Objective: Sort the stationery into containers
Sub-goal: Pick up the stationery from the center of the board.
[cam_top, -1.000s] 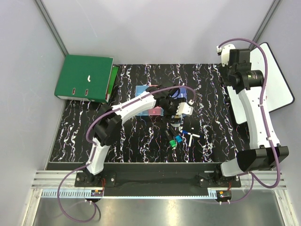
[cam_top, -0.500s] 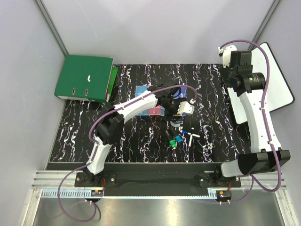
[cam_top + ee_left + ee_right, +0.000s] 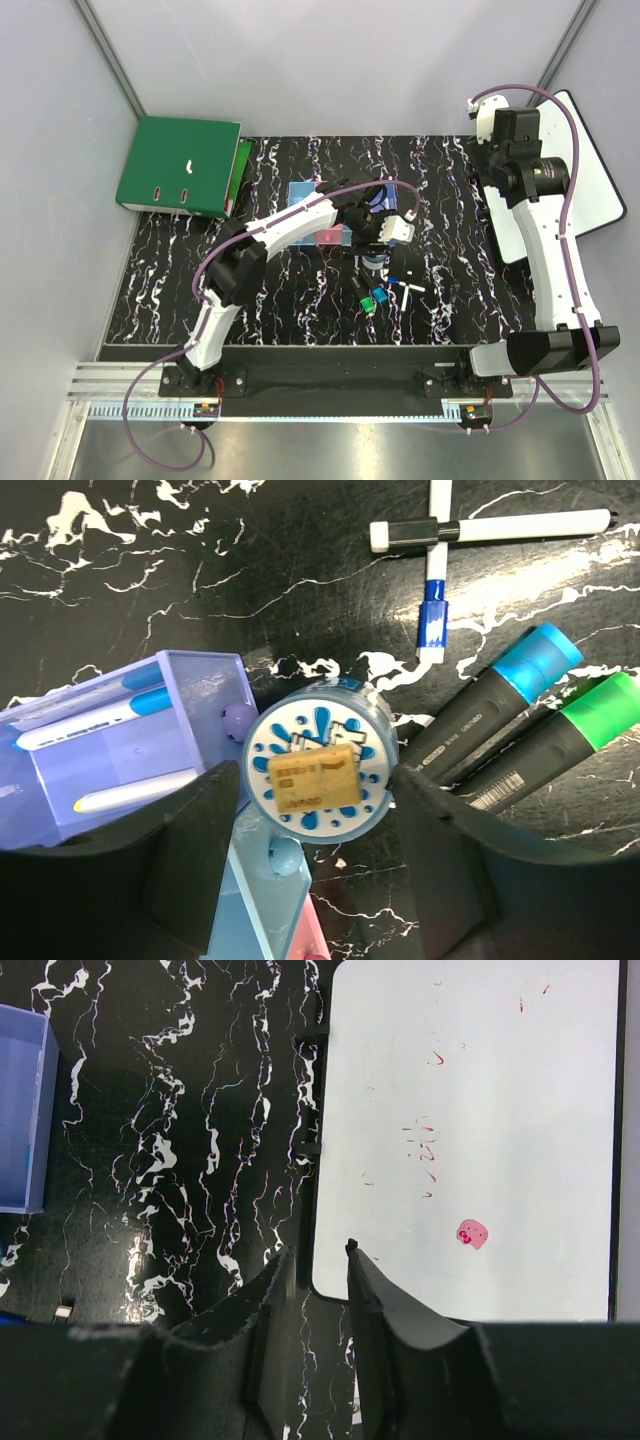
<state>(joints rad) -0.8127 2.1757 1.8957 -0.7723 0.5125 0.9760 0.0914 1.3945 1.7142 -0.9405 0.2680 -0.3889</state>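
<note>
We can see that the left gripper has hardly moved since a second ago. The right arm is still out over the flat white board with the black rim. We think this means the left arm is closing on its pick and will then carry it to a bin, while the right arm keeps out of the way.

The left gripper's two black fingers are spread about as wide as the round tape roll with the blue rim and splashy top. One finger sits on each side of the roll, but it is not clamped yet (we cannot see whether it is off the table yet). The roll is right beside the corner of the purple-blue bin, which already has pens in it.

The short black marker with the blue cap and the one with the green cap lie side by side just next to the roll. Two thin white pens lie crossed a bit further off.

The right gripper has its fingers almost together, with a thin gap. It holds nothing.
</note>
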